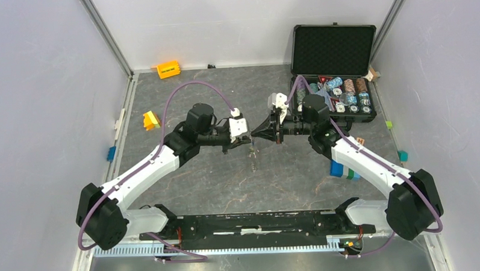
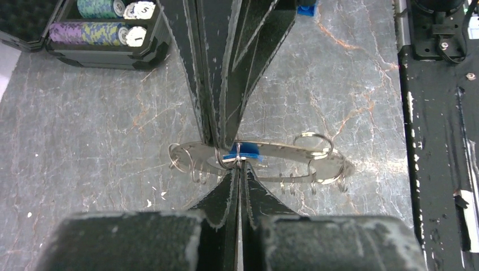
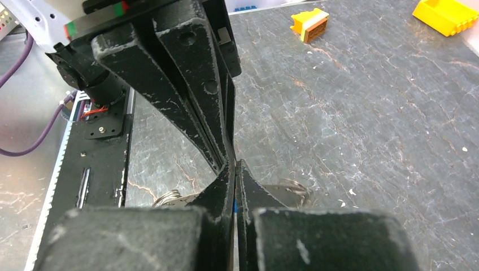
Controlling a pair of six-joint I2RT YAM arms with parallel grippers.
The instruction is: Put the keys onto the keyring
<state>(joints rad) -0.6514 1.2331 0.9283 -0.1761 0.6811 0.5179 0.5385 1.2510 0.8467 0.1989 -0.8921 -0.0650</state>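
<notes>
Left gripper (image 2: 238, 169), big and black at the bottom middle of its own view, fingers pressed tight together. Right at its tips, blue key (image 2: 244, 151), only the plastic head showing, middle of the frame. Right gripper (image 2: 223, 142) in from the top of that frame, fingers also pressed together, tips at the very same spot. Key pinched by left or by right: cannot tell. Thin strip of blue between the fingers in the right wrist view, but no clear grip shown.

Behind the key, keyring (image 2: 282, 150), shiny and flat, stretched across the middle of the frame, with small wire loops (image 2: 314, 140) along its rim. One little loop right by the blue head. Key on that loop or not: cannot tell. Keyring held up in the air, well above the table (image 2: 85, 186).

Green key nowhere in any view.

So, as a guess: first key in the middle of being put on, not clearly done; second key not started. Likely half the job or more left to do.

Farther out, in the top view: both arms meeting in the middle of the frame. Open case (image 1: 333, 48) with chips (image 1: 348, 86) at upper right. Yellow blocks (image 1: 168, 69) at upper left. Blue and green blocks (image 1: 341, 170) at right, beside the right arm.
</notes>
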